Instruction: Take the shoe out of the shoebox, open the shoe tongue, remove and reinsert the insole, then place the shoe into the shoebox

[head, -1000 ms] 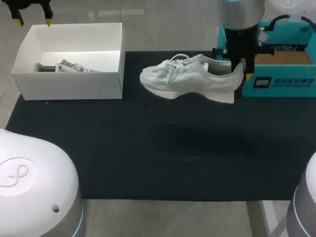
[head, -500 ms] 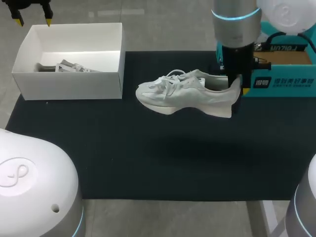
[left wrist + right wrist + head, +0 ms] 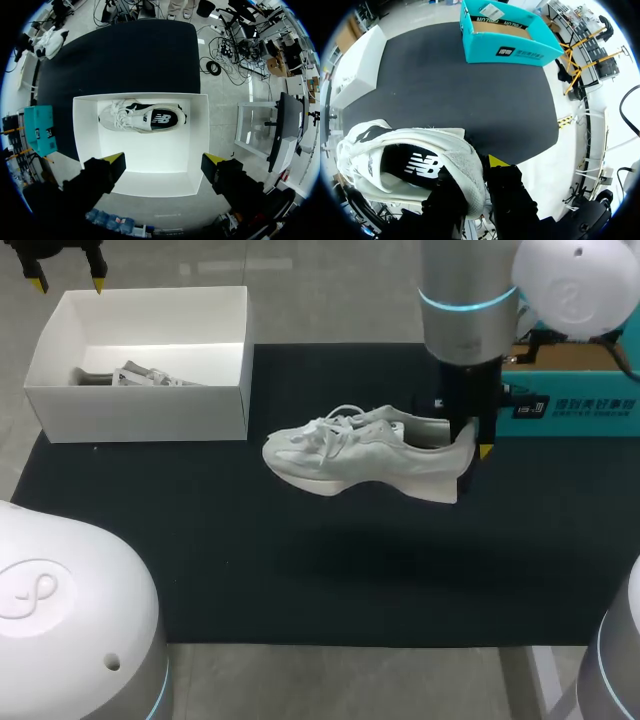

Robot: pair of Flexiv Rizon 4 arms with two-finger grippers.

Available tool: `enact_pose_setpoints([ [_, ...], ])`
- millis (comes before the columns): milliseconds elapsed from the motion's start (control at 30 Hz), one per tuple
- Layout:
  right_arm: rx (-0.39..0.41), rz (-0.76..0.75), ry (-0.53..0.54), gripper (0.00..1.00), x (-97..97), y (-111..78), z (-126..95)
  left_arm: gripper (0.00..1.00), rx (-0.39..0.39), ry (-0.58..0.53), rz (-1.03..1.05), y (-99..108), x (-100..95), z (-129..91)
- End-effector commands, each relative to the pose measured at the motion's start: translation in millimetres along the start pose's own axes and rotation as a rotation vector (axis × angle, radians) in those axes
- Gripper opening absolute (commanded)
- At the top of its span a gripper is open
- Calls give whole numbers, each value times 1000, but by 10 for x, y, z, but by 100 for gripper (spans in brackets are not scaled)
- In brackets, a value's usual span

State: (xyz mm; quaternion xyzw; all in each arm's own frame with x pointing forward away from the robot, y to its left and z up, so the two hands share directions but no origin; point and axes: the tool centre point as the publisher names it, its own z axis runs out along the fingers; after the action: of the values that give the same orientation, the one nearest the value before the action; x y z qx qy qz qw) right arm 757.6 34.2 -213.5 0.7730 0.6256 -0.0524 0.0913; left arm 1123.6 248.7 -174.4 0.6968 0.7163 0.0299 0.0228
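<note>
The white mesh lace-up sneaker [image 3: 360,450] hangs just above the middle of the black-topped table [image 3: 330,570], sole down and toe toward 9 o'clock. The right arm's jaws pinch its heel collar, one finger inside and one outside. That grip probably leaves the tongue and laces free for opening. A teal cardboard box [image 3: 590,405] sits at 2 o'clock. At 10 o'clock the left arm's jaws hang spread wide above the white cardboard shoebox [image 3: 140,415], which holds a second white sneaker [image 3: 142,117].
</note>
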Motion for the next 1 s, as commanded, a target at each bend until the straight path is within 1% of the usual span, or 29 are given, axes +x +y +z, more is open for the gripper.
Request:
enact_pose_setpoints([
  [33,3,-1,-6,0,72,-30,149,100,0,2,1,-3,1,-4],
  [233,24,-16,-14,0,194,-75,442,100,0,2,1,-3,1,-4],
  [300,25,-17,5,0,240,-82,524,100,0,2,1,-3,1,-4],
  [433,31,-21,-21,0,290,-71,722,100,0,2,1,-3,1,-4],
  [500,17,-23,-32,0,305,-49,802,100,0,2,1,-3,1,-4],
  [600,7,-22,-59,0,301,0,949,100,0,2,1,-3,1,-4],
  [767,8,-37,-60,0,304,55,1151,100,0,2,1,-3,1,-4],
  [900,9,-51,-60,0,303,48,1287,100,0,2,1,-3,1,-4],
  [1000,9,-51,-67,0,284,14,1345,100,0,2,1,-3,1,-4],
])
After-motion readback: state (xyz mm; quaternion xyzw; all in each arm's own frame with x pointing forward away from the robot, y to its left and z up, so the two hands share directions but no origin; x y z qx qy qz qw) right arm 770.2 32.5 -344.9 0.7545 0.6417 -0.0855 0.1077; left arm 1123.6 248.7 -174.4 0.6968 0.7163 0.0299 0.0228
